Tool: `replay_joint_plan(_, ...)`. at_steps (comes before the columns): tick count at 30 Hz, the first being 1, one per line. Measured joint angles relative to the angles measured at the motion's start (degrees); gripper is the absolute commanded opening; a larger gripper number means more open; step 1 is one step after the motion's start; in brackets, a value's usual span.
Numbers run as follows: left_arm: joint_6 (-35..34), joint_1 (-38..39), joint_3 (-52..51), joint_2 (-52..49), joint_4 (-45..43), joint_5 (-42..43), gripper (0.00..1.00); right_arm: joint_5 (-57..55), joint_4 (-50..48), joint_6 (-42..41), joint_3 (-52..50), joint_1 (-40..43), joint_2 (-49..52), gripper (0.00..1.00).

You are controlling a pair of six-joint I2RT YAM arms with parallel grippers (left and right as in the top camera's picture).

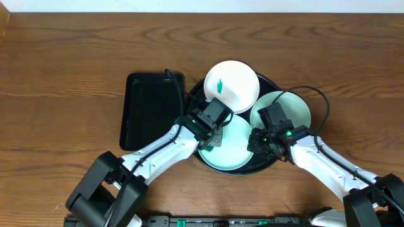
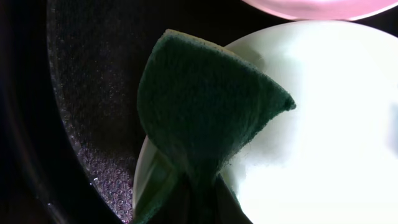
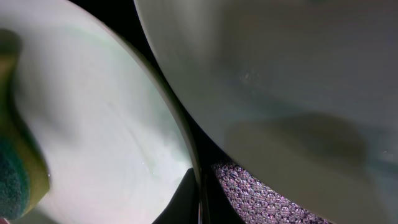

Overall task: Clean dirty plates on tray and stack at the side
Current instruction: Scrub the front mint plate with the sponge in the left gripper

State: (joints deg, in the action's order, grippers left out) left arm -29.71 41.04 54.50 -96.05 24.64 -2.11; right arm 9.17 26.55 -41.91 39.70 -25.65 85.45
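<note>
The round black tray (image 1: 270, 85) holds three dirty plates. The far plate (image 1: 237, 88) is white with a green smear (image 1: 219, 84). The right plate (image 1: 287, 108) and the front plate (image 1: 235, 154) are pale mint. My left gripper (image 1: 213, 133) is shut on a dark green sponge (image 2: 205, 106), which rests at the front plate's (image 2: 323, 137) left rim. My right gripper (image 1: 257, 144) is shut on the front plate's right rim (image 3: 189, 155), with one dark finger (image 3: 183, 199) lying on the plate's inner side. No smear shows on the front plate.
A smaller rectangular black tray (image 1: 151, 110) lies just left of the round tray. A black cable (image 1: 319, 94) loops over the right plate's far edge. Bare wooden table (image 1: 63, 75) lies all around.
</note>
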Motion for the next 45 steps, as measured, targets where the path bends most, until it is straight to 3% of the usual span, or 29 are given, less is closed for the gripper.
replay_joint_plan(12,1.38,0.00,1.51,-4.46,-1.70,1.68,0.07,-0.11,-0.09,0.00,0.00,0.00,0.00,0.01)
replay_joint_plan(26,1.66,-3.76,1.46,-5.31,-7.10,19.96,0.07,-4.04,1.11,0.02,0.00,0.13,0.00,0.01)
replay_joint_plan(31,1.64,-5.05,1.46,-0.92,-6.54,23.93,0.07,-2.91,0.37,0.00,0.00,0.04,-0.02,0.01)
replay_joint_plan(38,1.73,-5.31,1.70,12.46,3.58,17.90,0.07,-2.10,0.20,0.00,0.00,0.02,-0.02,0.01)
replay_joint_plan(45,2.19,-5.16,1.38,10.58,6.23,15.04,0.07,-1.92,0.09,0.00,0.00,0.02,-0.02,0.01)
